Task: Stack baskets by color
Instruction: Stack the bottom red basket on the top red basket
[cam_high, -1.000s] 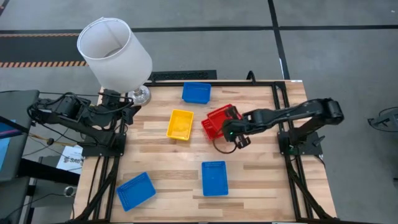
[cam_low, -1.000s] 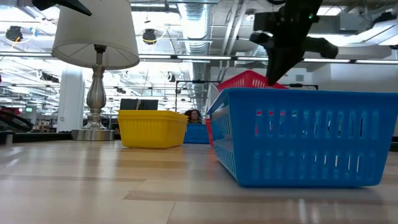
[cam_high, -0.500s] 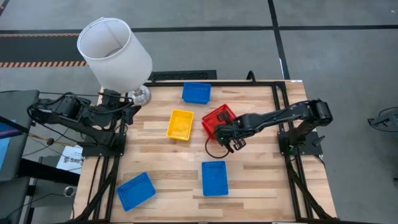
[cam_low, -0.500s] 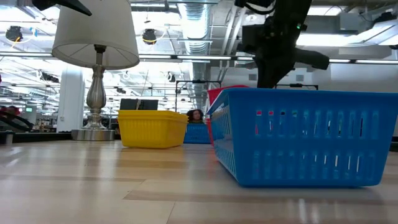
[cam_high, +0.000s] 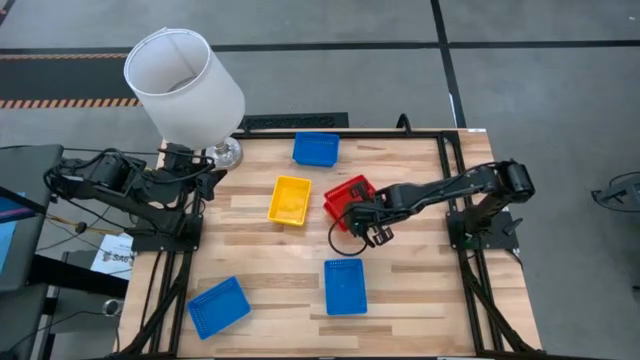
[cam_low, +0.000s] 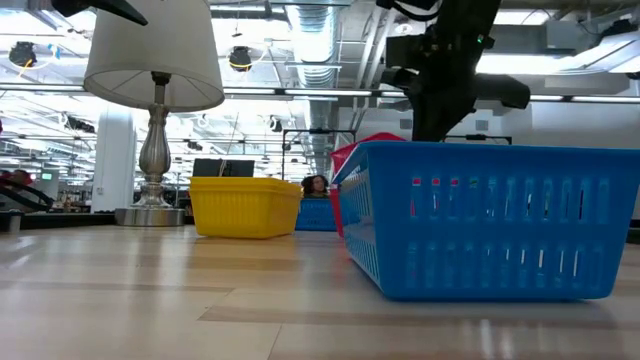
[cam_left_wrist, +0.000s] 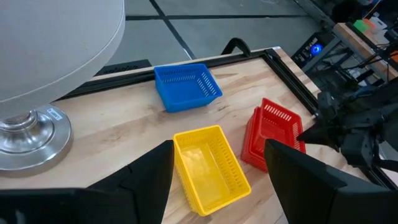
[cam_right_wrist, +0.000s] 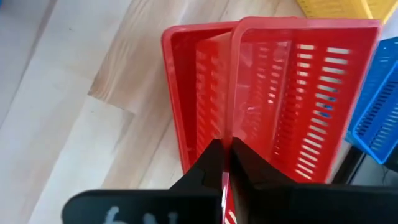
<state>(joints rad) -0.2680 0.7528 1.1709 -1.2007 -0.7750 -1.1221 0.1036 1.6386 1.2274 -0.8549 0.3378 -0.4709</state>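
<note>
Right gripper (cam_high: 372, 224) sits at mid-table, on the right-hand edge of the red baskets (cam_high: 349, 200); wrist view shows its fingers (cam_right_wrist: 214, 163) pinched on the rim of the upper red basket (cam_right_wrist: 298, 81), so clenched on that wall, v. narrow gap. That basket is nested, slightly askew, in a second red one (cam_right_wrist: 186, 93) under it. Red pair lies just right of the yellow basket (cam_high: 290, 199), w/ a blue basket (cam_high: 316, 149) beyond at the far edge, another blue (cam_high: 345, 286) nearer the front, a third blue (cam_high: 218, 305) at front left. Left gripper (cam_left_wrist: 217, 180) waits off the table's left side by the lamp (cam_high: 184, 85), fingers part open, nothing between them. Low view: the front blue basket (cam_low: 490, 220) blocks most of the reds, only a sliver of red rim (cam_low: 352, 147) peeks over; can't tell how many yellows are stacked. Baskets: shallow, rectangular, slotted mesh sides, glossy plastic.
</note>
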